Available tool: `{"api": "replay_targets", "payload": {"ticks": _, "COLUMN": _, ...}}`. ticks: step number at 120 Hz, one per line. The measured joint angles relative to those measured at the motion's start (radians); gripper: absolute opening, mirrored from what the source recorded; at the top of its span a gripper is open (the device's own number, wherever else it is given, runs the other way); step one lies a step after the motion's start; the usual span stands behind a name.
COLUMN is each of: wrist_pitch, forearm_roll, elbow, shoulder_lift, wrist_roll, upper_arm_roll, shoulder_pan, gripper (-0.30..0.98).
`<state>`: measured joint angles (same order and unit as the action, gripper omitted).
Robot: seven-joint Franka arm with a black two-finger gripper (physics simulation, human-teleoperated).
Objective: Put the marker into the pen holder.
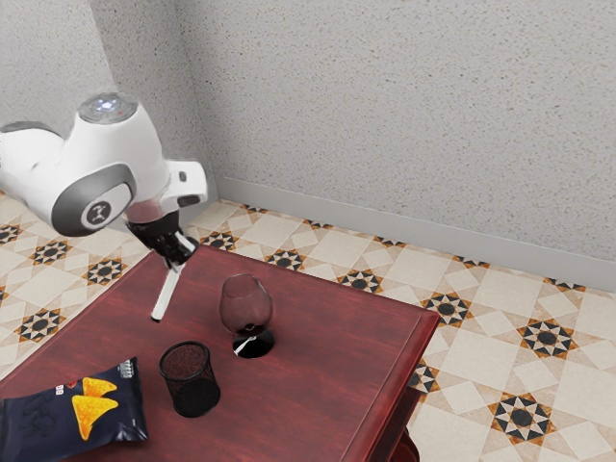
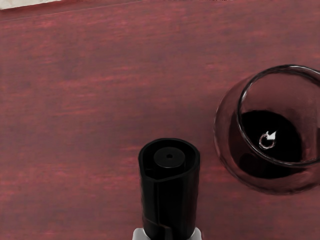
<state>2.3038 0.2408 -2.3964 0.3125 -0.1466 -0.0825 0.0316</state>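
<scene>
Exterior view: see the slim white marker [image 1: 166,295] held aloft by the black two-finger tool [image 1: 178,256]. Read the tool as closed around the marker, near its upper end. Judge the high grip useful: leaves a long lower part free to enter a deep cup, and should keep the tool clear of the rim. Note the marker's lean, with lower end toward the exterior view's left; will probably need bringing nearer upright before insertion.

Find the round black wire-mesh pen holder [image 1: 191,378] upright on the dark red wooden tabletop [image 1: 308,395], mouth up, ready to receive from above. Also find the clear stemmed wine glass with a black foot [image 1: 246,306] upright between marker and tabletop's far right stretch, in exterior-view terms, and near the holder. Record the navy snack bag with orange chips printed on it [image 1: 82,412] lying flat beside the holder, at the exterior view's lower left.

Wrist view: make out the marker's black cylindrical end [image 2: 169,190] pointing back toward the hand, with the glass close by. Advise carrying high over the holder, swinging wide of the glass, then straightening and lowering. Beware clipping the mesh rim, tipping the light-looking cup, or brushing the glass bowl.
</scene>
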Motion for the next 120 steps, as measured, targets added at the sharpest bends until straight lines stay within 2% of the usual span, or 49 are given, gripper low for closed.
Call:
{"api": "replay_targets", "payload": {"ticks": 17, "wrist_pitch": 0.103, "forearm_roll": 0.049, "elbow": -0.020, "shoulder_lift": -0.035, "wrist_roll": -0.055, "upper_arm_roll": 0.000, "shoulder_pan": -0.004, "gripper": -0.10}}
{"api": "replay_targets", "payload": {"ticks": 44, "wrist_pitch": 0.196, "forearm_roll": 0.070, "elbow": -0.074, "shoulder_lift": -0.028, "wrist_roll": -0.135, "upper_arm_roll": -0.001, "shoulder_pan": -0.035, "gripper": -0.10}}
{"api": "replay_targets", "payload": {"ticks": 88, "wrist_pitch": 0.225, "forearm_roll": 0.070, "elbow": -0.167, "shoulder_lift": 0.109, "wrist_roll": -0.217, "upper_arm_roll": -0.005, "shoulder_pan": -0.060, "gripper": -0.10}}
{"api": "replay_targets", "payload": {"ticks": 120, "wrist_pitch": 0.225, "forearm_roll": 0.062, "elbow": -0.231, "shoulder_lift": 0.128, "wrist_roll": -0.253, "upper_arm_roll": -0.053, "shoulder_pan": -0.093, "gripper": -0.10}}
